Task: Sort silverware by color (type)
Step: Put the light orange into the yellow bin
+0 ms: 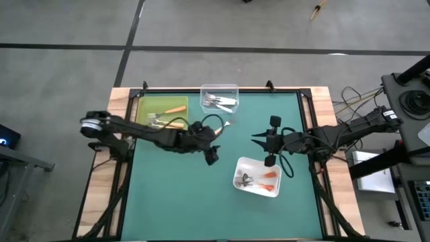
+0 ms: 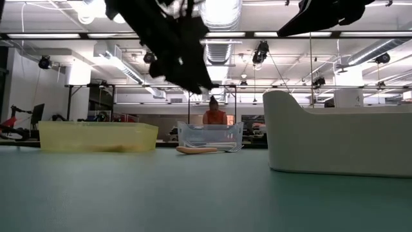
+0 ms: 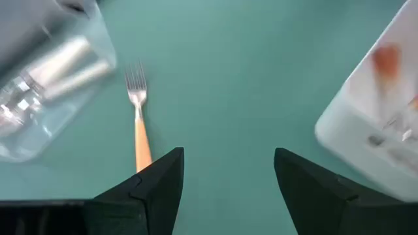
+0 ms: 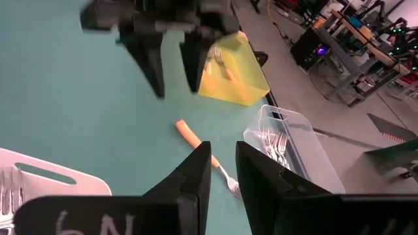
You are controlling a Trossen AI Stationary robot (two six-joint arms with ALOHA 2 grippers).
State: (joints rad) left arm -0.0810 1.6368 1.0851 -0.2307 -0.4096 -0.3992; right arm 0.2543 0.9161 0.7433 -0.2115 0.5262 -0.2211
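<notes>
One fork with a light-orange handle [image 3: 139,128] lies flat on the green table in front of the clear tray [image 1: 220,97], and also shows in the low view [image 2: 205,150] and the right wrist view [image 4: 201,150]. My left gripper [image 3: 228,163] hovers open above the table near this fork, between the clear tray and the white tray [image 1: 256,177]. My right gripper [image 4: 222,156] hangs over the table at the white tray's far side, its fingers a narrow gap apart with nothing between them. Tan-handled forks lie in the yellow tray [image 1: 161,111], silver-and-white ones in the clear tray, red-orange ones in the white tray.
The three trays sit on the table's far and middle parts; the nearest third of the green mat [image 1: 175,202] holds nothing. The two arms face each other across the middle, with my left gripper [image 4: 173,59] showing ahead of my right one. A person [image 2: 214,115] stands in the room behind.
</notes>
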